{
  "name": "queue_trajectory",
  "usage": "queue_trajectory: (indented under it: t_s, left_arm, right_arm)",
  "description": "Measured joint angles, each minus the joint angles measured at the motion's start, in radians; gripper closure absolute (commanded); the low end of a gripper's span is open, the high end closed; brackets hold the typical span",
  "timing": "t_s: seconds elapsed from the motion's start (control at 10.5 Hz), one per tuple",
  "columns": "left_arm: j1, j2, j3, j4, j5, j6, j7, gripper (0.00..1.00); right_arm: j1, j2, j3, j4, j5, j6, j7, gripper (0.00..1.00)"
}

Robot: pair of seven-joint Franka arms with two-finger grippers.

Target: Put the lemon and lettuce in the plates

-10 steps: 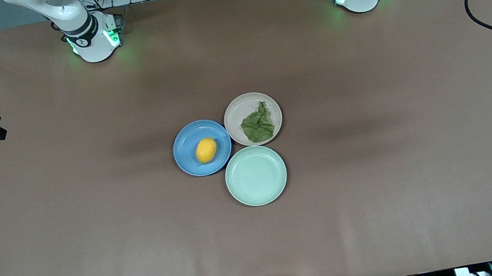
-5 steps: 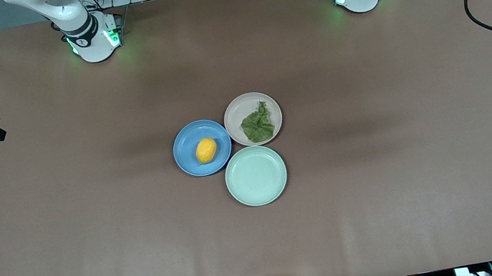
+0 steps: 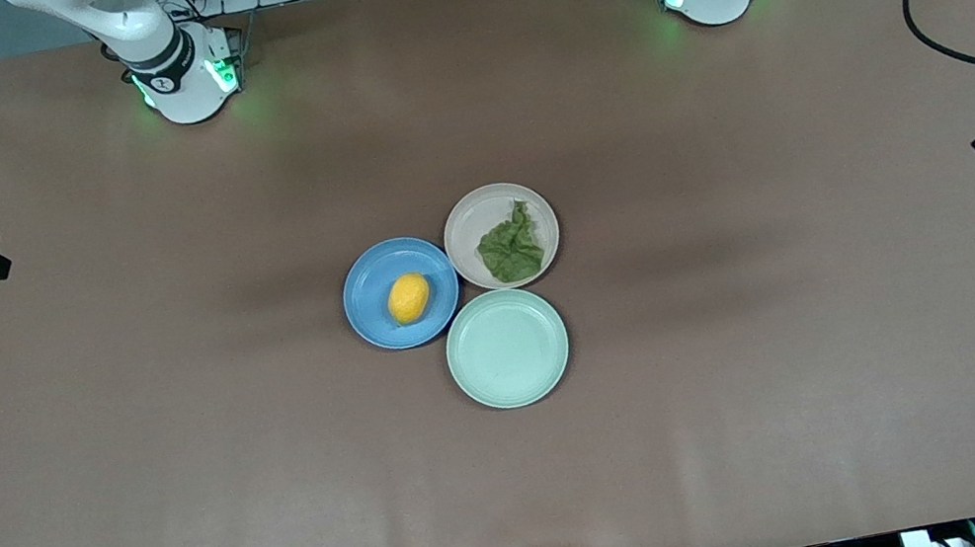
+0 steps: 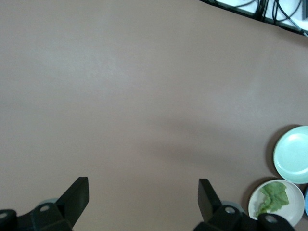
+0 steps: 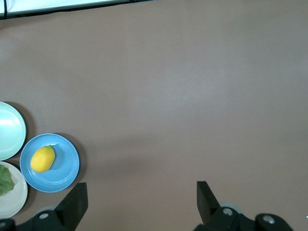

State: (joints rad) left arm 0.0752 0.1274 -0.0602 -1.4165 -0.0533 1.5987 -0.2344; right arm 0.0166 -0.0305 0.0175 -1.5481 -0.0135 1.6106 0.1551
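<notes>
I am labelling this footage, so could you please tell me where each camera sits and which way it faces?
Front view: high across the table, facing both arm bases; sees the lemon on the blue plate, the lettuce on the beige plate, and the mint plate.
Left wrist view: on the left arm, looking down at the table; the open left end effector shows.
Right wrist view: on the right arm, looking down; the open right end effector shows.
All three views share the lettuce and the mint plate.
</notes>
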Motion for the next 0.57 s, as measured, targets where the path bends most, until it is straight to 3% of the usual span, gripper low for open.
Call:
queue_trajectory:
  t_s: [0.57]
  left_arm:
    - [0.002, 0.000, -0.032, 0.000, -0.001, -0.012, 0.001, 0.00]
  right_arm:
    - [0.000, 0.000, 0.000, 0.000, 0.000, 0.001, 0.000, 0.00]
